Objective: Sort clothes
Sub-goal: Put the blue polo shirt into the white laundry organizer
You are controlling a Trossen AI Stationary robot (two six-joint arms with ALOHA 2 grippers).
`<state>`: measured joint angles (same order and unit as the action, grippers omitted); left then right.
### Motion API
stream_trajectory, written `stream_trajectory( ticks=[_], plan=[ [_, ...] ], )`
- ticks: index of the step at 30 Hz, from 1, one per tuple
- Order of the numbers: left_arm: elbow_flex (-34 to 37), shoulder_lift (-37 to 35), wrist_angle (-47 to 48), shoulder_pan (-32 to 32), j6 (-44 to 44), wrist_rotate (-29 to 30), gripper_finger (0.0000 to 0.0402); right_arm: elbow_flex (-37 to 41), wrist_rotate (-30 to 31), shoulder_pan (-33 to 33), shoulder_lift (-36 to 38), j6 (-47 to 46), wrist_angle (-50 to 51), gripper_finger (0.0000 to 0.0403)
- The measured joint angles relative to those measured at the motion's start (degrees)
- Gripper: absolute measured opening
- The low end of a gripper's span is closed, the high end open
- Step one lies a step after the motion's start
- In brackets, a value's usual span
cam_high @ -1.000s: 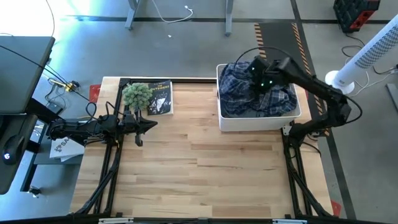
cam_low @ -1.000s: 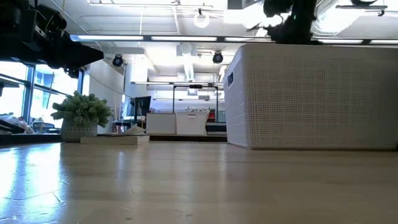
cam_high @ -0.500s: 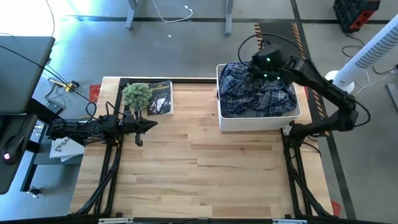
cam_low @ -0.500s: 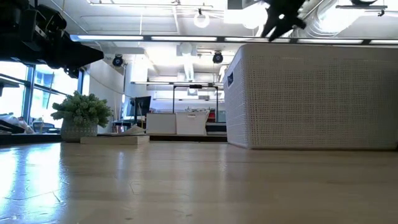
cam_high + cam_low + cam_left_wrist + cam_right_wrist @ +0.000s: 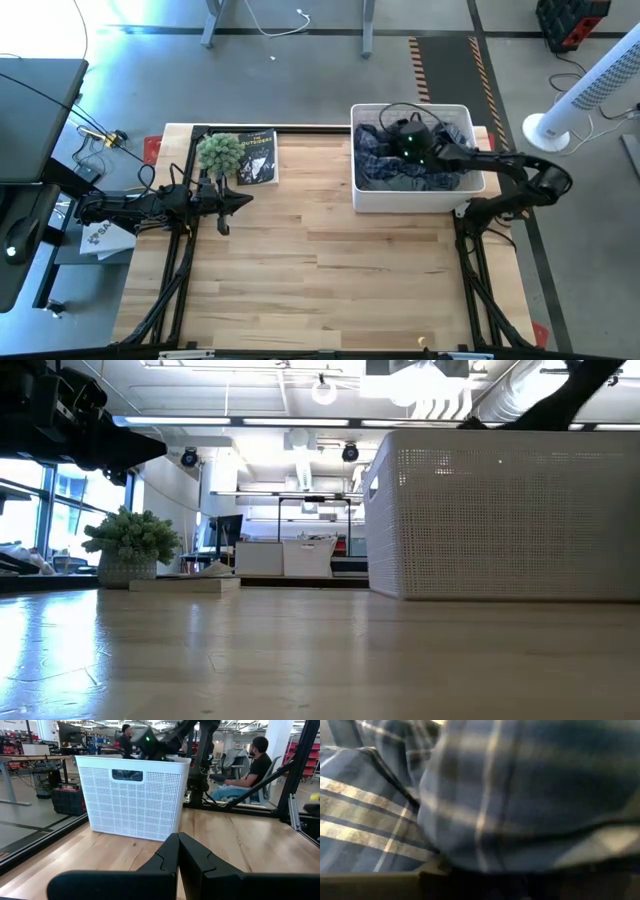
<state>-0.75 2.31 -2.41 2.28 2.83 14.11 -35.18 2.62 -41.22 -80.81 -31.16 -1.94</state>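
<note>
The right arm's dark two-finger gripper [image 5: 400, 143] is plunged into the white perforated plastic basket [image 5: 358, 192], buried among the clothes. This reads as the reach for a first garment, since sorting can only begin once something is lifted out. Whether its fingers are spread or closed on cloth cannot be told: in the high view the wrist covers them, and the right wrist view shows only fabric pressed against the lens.

That fabric is the navy-and-white plaid shirt [image 5: 485, 810], soft and crumpled, with pale stripes crossing dark blue in loose folds. From above, the same plaid shirt fills the visible top of the basket in rumpled heaps around the wrist. No other garment can be made out there; anything else is probably underneath it.

The basket stands at the far right of the light wooden table [image 5: 320, 270]. The long bare stretch of boards in front of it is likely where the sorted garments are meant to go.

The left arm's dark gripper [image 5: 178, 851] waits low over the table's left side with its fingers pressed together and nothing between them, pointing toward the basket. Beside it are a green fuzzy plant [image 5: 219, 153] and a dark-covered book [image 5: 257, 157], well apart from the basket. Two people [image 5: 251, 762] are in the room beyond.
</note>
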Motion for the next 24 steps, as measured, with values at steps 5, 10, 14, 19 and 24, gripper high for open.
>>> stream_trajectory(
  ticks=[5, 10, 14, 19, 24],
  plan=[
    [0.0, 0.0, 0.0, 0.0, 0.0, 0.0, 0.0001, 4.0, -0.4, -0.2, -0.4, -1.5, -4.0, 0.0156],
    [0.0, 0.0, -0.1, 0.0, 0.0, 0.0, 0.0001, -1.5, -7.3, -0.4, 4.4, 6.1, 2.4, 0.0156],
    [0.0, 0.0, -0.2, 0.0, 0.0, 0.0, 0.0001, -8.4, -9.4, 0.7, 11.1, 11.4, 8.5, 0.0156],
    [0.0, 0.0, -0.2, 0.0, 0.0, 0.0, 0.0001, -13.8, -3.1, 4.6, 19.3, 13.3, 17.6, 0.0156],
    [0.0, 0.0, -0.2, 0.0, 0.0, 0.0, 0.0001, -13.8, 16.0, 10.8, 26.3, 10.4, 27.4, 0.0155]
  ],
)
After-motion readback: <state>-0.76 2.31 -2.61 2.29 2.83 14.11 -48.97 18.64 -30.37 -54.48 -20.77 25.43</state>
